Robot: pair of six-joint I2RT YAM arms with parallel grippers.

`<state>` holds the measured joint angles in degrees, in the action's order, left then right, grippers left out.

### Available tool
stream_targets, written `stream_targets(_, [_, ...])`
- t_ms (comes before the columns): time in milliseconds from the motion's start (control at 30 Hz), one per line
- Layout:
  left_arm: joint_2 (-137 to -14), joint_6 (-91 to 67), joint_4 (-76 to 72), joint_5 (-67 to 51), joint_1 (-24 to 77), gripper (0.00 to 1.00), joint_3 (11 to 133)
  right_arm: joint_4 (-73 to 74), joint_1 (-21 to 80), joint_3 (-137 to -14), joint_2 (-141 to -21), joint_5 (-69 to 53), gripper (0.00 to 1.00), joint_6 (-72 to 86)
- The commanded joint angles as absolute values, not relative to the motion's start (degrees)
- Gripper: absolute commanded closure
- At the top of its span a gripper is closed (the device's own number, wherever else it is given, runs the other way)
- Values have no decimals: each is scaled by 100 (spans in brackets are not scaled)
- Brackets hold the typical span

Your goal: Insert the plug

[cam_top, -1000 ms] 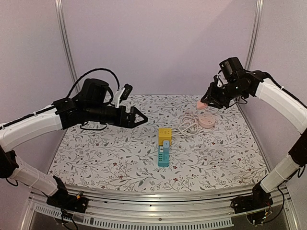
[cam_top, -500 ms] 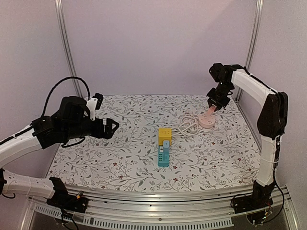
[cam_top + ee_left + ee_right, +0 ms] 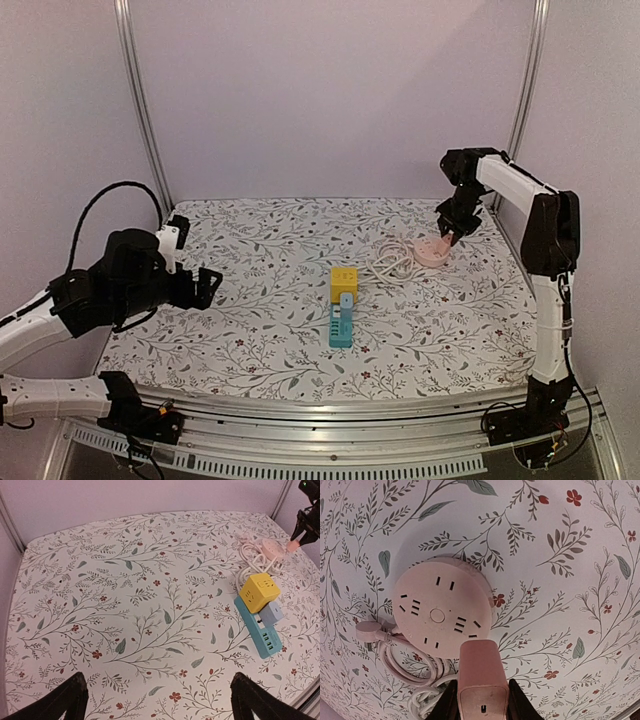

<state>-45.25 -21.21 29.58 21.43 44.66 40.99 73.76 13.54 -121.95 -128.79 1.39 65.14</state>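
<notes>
My right gripper [image 3: 481,700] is shut on a pink plug block [image 3: 481,675] and holds it just over the edge of a round pink socket hub [image 3: 440,614] with several slots. In the top view the hub [image 3: 430,252] lies at the back right, with the right gripper [image 3: 447,232] right above it. My left gripper [image 3: 156,700] is open and empty, hovering over the bare floral cloth at the left; it also shows in the top view [image 3: 205,285].
A yellow cube socket [image 3: 344,279] and a teal power strip [image 3: 341,325] with a grey adapter lie mid-table. White and pink cables [image 3: 392,265] coil beside the hub. Metal frame posts [image 3: 137,110] stand at the back corners.
The left arm has pulled back to the left and lowered. The right gripper has moved down to the pink hub with the plug block in it.
</notes>
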Motion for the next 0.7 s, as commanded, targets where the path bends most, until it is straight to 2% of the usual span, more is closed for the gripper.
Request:
stream_targets(0, [-4232, -1997, 3153, 2355, 4390, 0, 3884, 7283, 1336, -12389, -13116, 90, 100, 6856])
stream_targets(667, [-4135, -1875, 3273, 2338, 4395, 1, 3911, 6880, 1326, -12219, -13287, 341, 100, 7499])
